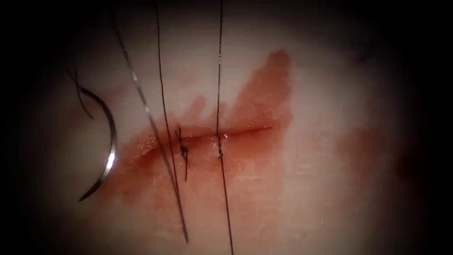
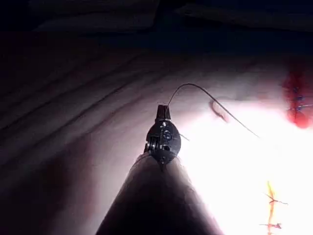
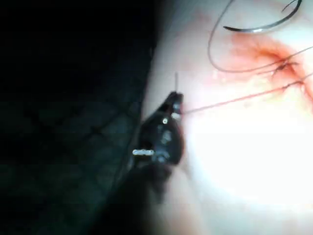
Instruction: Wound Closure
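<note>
The curved needle (image 1: 111, 141) lies loose on the tissue (image 1: 330, 94), left of the cut's (image 1: 236, 131) left end and not in the tissue; it is also in the right wrist view (image 3: 259, 28). No tool holds it. A tied knot (image 1: 182, 149) sits on the cut. To its right, a taut thread (image 1: 219, 71) enters a stitch (image 1: 219, 151) and runs on toward the near edge. My left tool (image 2: 163, 111) is shut on a thread (image 2: 215, 100) that arcs away from it. My right tool (image 3: 175, 100) is shut on a thread (image 3: 230, 101) stretched to the wound.
Red fluid (image 1: 264, 94) spreads around the cut and behind it. Two more thread strands (image 1: 151, 120) cross the cut's left part at a slant. In the left wrist view there is a second, sutured line (image 2: 270, 208) and a red patch (image 2: 296, 100).
</note>
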`<state>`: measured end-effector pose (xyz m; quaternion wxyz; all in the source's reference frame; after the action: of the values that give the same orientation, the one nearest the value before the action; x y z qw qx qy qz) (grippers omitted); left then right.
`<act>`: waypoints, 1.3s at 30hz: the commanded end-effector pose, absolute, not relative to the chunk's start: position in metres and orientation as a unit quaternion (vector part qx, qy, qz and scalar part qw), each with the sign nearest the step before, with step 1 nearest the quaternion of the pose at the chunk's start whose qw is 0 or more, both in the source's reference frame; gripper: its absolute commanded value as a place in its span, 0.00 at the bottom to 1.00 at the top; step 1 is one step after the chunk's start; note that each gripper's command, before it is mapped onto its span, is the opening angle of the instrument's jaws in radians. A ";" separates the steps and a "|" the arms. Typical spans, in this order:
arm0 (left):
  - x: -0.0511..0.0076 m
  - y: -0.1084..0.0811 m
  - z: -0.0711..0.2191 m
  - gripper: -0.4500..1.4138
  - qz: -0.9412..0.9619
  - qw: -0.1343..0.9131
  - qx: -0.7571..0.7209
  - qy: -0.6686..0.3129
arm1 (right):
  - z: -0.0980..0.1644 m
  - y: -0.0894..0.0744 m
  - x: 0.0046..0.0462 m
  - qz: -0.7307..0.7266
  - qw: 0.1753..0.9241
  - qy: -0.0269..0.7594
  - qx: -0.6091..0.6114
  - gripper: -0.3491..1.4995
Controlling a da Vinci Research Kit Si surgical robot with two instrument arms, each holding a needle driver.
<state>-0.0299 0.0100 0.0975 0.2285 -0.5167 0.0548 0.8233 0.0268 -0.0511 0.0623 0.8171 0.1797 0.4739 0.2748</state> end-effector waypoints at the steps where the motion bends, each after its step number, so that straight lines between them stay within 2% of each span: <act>1: -0.0304 0.011 0.098 0.00 0.823 0.229 -0.517 0.056 | 0.063 -0.052 0.0272 0.276 0.816 0.473 0.184 0.00; 12: -0.0315 0.009 0.100 0.00 0.830 0.220 -0.509 0.066 | 0.064 -0.050 0.0278 0.282 0.804 0.492 0.177 0.00; 13: -0.0316 0.008 0.100 0.00 0.832 0.213 -0.508 0.067 | 0.064 -0.050 0.0280 0.283 0.800 0.500 0.175 0.12; 14: -0.0317 0.007 0.100 0.00 0.832 0.213 -0.508 0.065 | 0.064 -0.050 0.0280 0.283 0.798 0.503 0.174 0.30; 15: -0.0316 0.007 0.101 0.00 0.831 0.214 -0.510 0.060 | 0.064 -0.050 0.0280 0.284 0.794 0.509 0.172 0.54; 16: -0.0315 0.007 0.101 0.00 0.831 0.213 -0.511 0.060 | 0.064 -0.050 0.0279 0.286 0.793 0.510 0.171 0.67; 18: -0.0310 0.007 0.100 0.00 0.827 0.220 -0.515 0.049 | 0.063 -0.049 0.0273 0.288 0.792 0.510 0.172 0.79; 22: -0.0296 0.006 0.099 0.00 0.823 0.223 -0.521 0.034 | 0.062 -0.049 0.0258 0.290 0.788 0.512 0.181 0.84; 25: -0.0287 0.005 0.096 0.00 0.814 0.226 -0.535 0.025 | 0.061 -0.047 0.0242 0.290 0.782 0.517 0.192 0.75; 28: -0.0291 0.004 0.094 0.00 0.806 0.223 -0.548 0.010 | 0.061 -0.043 0.0229 0.304 0.775 0.521 0.188 0.75; 29: -0.0293 0.003 0.094 0.00 0.804 0.222 -0.552 0.008 | 0.061 -0.042 0.0225 0.310 0.773 0.522 0.185 0.77; 33: -0.0298 0.002 0.090 0.00 0.785 0.221 -0.579 -0.011 | 0.061 -0.038 0.0206 0.338 0.746 0.543 0.184 0.96; 37: -0.0295 0.002 0.086 0.00 0.764 0.225 -0.604 -0.022 | 0.060 -0.037 0.0190 0.339 0.730 0.562 0.192 0.98; 39: -0.0294 0.001 0.083 0.00 0.758 0.219 -0.614 -0.025 | 0.058 -0.036 0.0179 0.310 0.720 0.574 0.237 0.98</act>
<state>-0.0288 0.0007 0.0824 0.2188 -0.6142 -0.0264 0.7577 0.0173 -0.0356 0.0576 0.7194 0.2397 0.5779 0.3017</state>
